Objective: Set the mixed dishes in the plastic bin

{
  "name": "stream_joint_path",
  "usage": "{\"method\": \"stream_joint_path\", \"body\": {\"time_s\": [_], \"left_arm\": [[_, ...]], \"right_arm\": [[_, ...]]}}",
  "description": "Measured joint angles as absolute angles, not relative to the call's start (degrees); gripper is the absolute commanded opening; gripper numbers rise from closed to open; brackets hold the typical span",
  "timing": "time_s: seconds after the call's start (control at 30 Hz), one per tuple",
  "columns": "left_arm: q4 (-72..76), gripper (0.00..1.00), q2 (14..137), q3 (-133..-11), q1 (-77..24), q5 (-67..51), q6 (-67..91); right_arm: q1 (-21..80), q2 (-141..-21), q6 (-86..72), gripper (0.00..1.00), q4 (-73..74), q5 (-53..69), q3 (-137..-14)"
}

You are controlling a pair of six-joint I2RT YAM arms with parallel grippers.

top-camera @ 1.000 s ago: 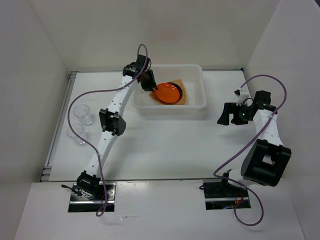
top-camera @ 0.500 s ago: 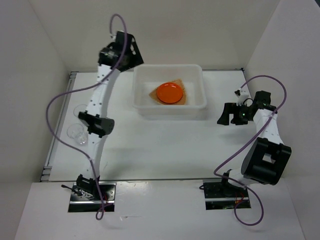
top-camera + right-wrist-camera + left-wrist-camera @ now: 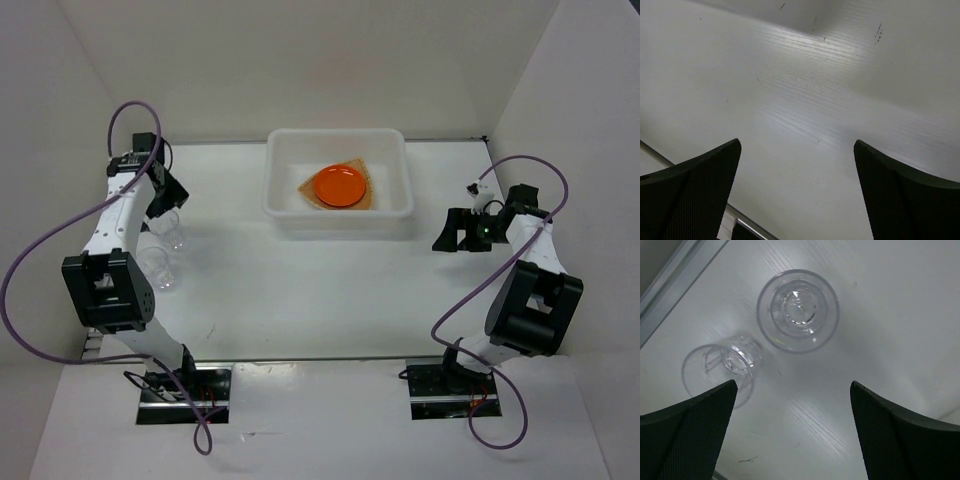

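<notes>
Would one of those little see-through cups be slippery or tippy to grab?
The clear cup looks thin and glossy, so probably light and slippery. It stands upright on a base narrower than its rim, so a sideways nudge might tip it. The second cup close by may get bumped.

No text, label, brand, number or sign can be read in any of the views.
</notes>
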State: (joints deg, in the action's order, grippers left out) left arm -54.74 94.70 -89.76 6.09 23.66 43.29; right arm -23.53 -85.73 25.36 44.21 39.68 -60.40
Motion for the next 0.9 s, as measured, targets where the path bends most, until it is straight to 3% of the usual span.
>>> {"method": "stream_joint_path", "body": {"time_s": [0.23, 0.57, 0.9], "left_arm": [[-46.61, 1.0, 95.64, -87.99, 12.53, 18.28, 38.04], [-37.21, 0.94, 99.48, -84.12, 12.78, 6.02, 33.98], [-32.56, 0.87, 103.74, -80.86, 12.78, 1.74, 31.68]], "right_arm": [[-23.53, -85.97, 25.43, 0.98, 44.21, 40.16, -60.4], [-24.08, -86.0, 25.45, 0.98, 44.21, 40.32, -60.4], [-24.16, -86.0, 25.41, 0.98, 44.21, 40.32, -60.4]]}}
